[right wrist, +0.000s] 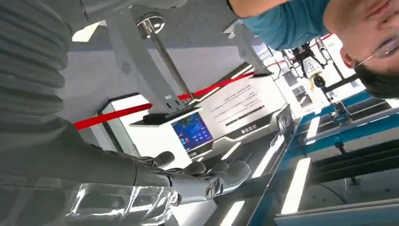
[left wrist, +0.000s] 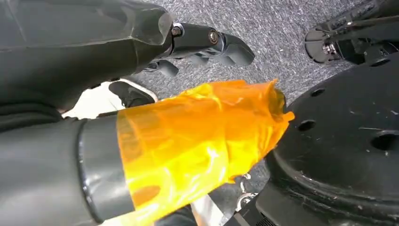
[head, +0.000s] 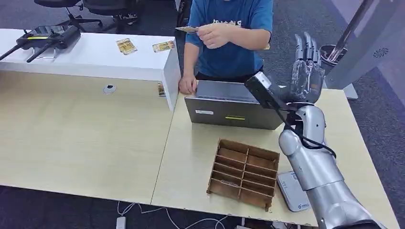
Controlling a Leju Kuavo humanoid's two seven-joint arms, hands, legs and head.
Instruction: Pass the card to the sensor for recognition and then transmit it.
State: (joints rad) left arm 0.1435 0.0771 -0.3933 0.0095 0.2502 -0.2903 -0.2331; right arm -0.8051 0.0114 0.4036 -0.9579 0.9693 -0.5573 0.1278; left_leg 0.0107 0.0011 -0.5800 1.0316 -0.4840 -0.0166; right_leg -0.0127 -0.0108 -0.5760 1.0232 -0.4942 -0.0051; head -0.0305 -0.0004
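Observation:
A person in a blue shirt stands behind the table and holds a yellowish card (head: 187, 29) in one raised hand (head: 215, 34); the other hand rests on the table. My right hand (head: 308, 67) is lifted above the table's far right side, to the right of the card and apart from it. Its fingers (right wrist: 207, 181) point forward and slantwise up and hold nothing. A flat white sensor box (head: 292, 191) lies near the front right edge, partly hidden by my forearm. My left hand (left wrist: 207, 42) hangs over the grey carpet with an orange-wrapped thumb (left wrist: 197, 141) and empty fingers.
A grey laptop (head: 234, 107) stands open mid-table with a brown divided tray (head: 244, 172) in front of it. Two more cards (head: 126, 46) (head: 163, 46) lie on the white raised shelf (head: 95, 59), and a dark controller (head: 47, 38) sits at its left.

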